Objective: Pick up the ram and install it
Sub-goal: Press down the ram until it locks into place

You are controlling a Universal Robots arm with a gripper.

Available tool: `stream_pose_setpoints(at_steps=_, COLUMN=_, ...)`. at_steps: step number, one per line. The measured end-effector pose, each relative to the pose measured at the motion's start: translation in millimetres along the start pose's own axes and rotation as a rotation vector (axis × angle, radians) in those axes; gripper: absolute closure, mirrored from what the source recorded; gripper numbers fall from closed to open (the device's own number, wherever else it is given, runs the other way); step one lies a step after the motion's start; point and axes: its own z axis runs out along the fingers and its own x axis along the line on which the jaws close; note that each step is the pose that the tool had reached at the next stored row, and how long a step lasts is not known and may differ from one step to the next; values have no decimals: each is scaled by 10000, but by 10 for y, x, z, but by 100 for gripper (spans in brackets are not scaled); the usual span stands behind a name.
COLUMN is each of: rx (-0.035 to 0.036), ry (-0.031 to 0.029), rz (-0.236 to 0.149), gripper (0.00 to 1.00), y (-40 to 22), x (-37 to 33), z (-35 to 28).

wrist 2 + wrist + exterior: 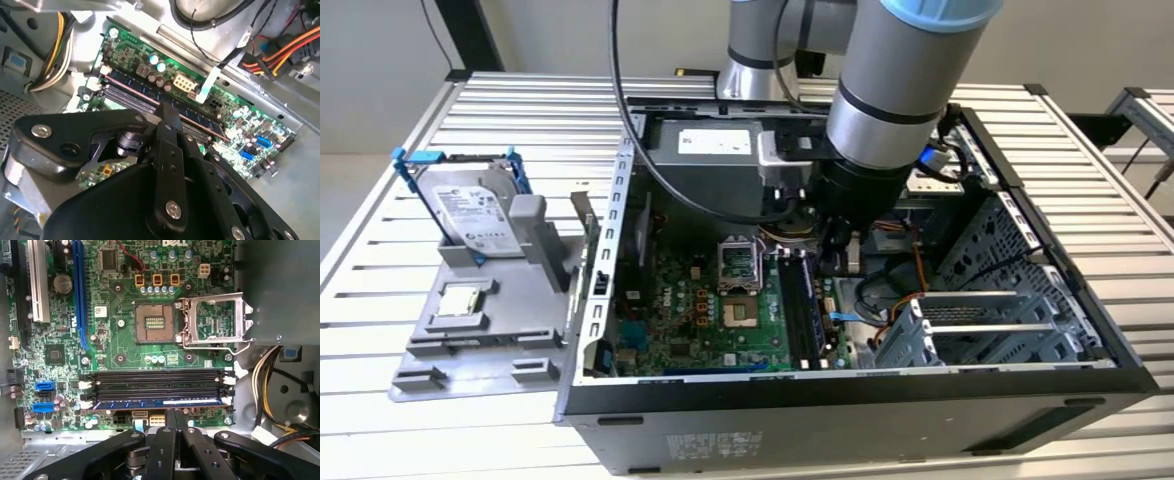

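In the exterior view you see the arm's smooth silver-and-blue tube reaching down into the open computer case, a black sheet-metal box lying on a table of ribbed grey slats. The gripper hangs low over the green motherboard, right above the long black memory slots. At the exterior view's left, a silver hard drive in a blue bracket stands on a grey plastic stand, right beside the case.

In the second wrist view, the gripper shows as matte black linkage bars with bright screw heads; its two fingers meet at a narrow tip just above the slots, pressed together with nothing between them. Under that tip the ram lies as a thin, dark blue strip seated edge-on in a slot, beside the empty black ones. Orange and yellow cable bundles curl at the case wall.

In the first wrist view, you look straight down on the board: the ram is a flat blue stick in the slot closest to the gripper, lying between white end latches. The square CPU socket with its open hinged metal frame sits beyond the slots.
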Motion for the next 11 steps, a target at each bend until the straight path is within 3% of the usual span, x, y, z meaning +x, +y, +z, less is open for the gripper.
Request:
stream_pose_setpoints(at_steps=3, rx=1, ry=-2, rz=1, gripper=100, y=-2, x=62, z=34)
stream_pose_setpoints(at_steps=8, rx=1, ry=0, rz=1, gripper=100, y=26, x=72, z=88)
stream_pose_setpoints(at_steps=11, rx=-26, ry=5, rz=0, gripper=100, y=27, x=72, z=88)
